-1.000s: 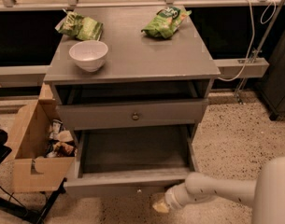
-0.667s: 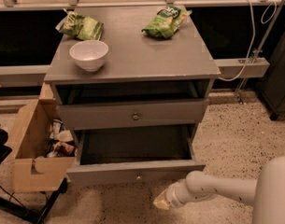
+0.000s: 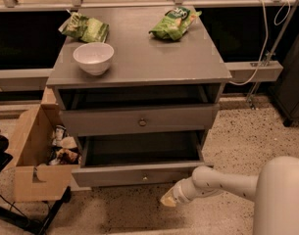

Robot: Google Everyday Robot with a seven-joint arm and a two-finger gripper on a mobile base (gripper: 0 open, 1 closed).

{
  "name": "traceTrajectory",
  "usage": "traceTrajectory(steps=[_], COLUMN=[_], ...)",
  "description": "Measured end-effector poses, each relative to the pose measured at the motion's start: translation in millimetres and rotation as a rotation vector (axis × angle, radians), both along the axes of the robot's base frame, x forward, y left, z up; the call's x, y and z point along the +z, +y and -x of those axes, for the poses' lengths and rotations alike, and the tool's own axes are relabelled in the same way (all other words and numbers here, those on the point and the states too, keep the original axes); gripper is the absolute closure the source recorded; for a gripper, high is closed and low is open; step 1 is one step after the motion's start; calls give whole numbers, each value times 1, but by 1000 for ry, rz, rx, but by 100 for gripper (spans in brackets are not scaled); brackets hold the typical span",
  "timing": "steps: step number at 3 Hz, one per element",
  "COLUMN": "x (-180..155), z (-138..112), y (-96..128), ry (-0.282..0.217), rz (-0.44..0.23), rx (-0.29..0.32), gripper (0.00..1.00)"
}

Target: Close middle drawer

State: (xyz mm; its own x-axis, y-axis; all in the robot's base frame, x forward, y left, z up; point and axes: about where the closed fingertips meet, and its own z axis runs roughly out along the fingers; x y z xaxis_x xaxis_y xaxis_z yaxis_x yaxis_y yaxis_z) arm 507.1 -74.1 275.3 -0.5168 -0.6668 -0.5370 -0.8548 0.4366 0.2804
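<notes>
1 second had left the cardboard box (image 3: 29,180) at the left unmoved, while the middle drawer (image 3: 110,176) beside it had slid further into the desk (image 3: 154,58), showing less of its dark inside. It still stood out past the drawer above (image 3: 105,121) (so, by my judgement, more pushing was needed). The pincer (image 3: 168,199) hung low, right of the knob (image 3: 145,178), near the front's lower edge; apart or together, I cannot tell.
</notes>
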Motion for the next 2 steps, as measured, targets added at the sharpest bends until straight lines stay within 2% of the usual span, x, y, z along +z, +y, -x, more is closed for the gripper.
traceTrajectory(steps=[2], x=[-16], z=[-46], y=[10], ry=[-4], rz=[-22], rx=[32], gripper=[100])
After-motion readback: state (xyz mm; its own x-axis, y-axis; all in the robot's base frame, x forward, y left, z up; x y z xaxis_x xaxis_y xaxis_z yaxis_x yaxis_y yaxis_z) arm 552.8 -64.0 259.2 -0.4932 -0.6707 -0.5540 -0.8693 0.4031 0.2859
